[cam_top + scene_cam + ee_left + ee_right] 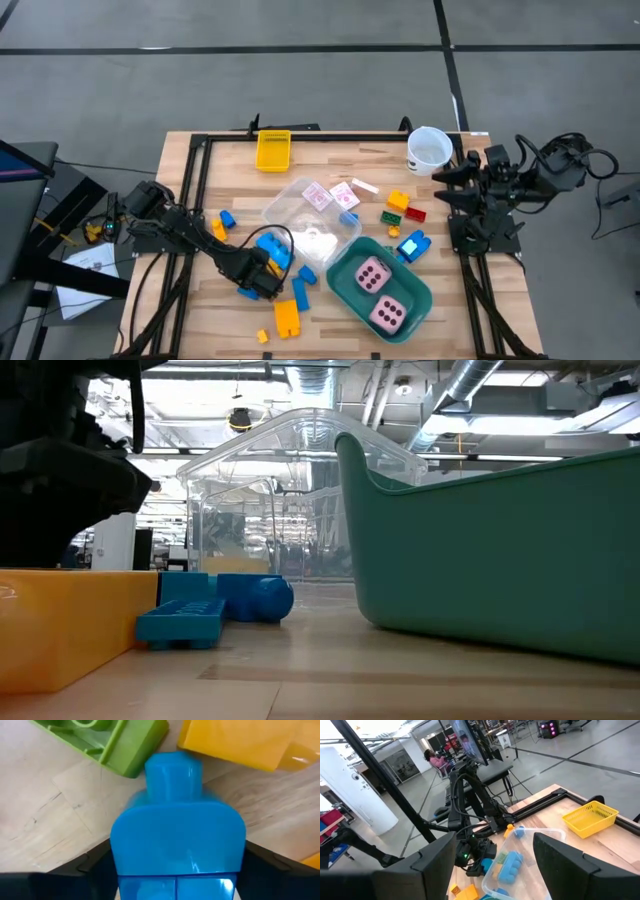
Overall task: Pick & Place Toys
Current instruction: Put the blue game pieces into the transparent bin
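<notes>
Table top (330, 160): pale wood, visible grain, matt, smooth. Blue brick (177, 845): plastic, glossy, highlights seen on faces. Green brick (107, 737): plastic, semi-gloss. Yellow brick (245, 742): plastic, smooth, shiny. Clear container (290, 490): transparent plastic, glossy, reflections seen. Teal tub (500, 550): plastic, matt-satin, smooth wall. Yellow basket (273, 150): plastic, perforated mesh-like sides. White cup (429, 150): smooth, material not determinable. Dice (372, 276): pink, dotted, smooth-looking. Table frame (200, 180): dark metal, matt. Floor (300, 70): grey, dull finish.

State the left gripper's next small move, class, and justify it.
Probably close fully on the blue brick. In the left wrist view that brick sits between the left gripper fingers, which flank it on both sides, while the brick rests on the table.
</notes>
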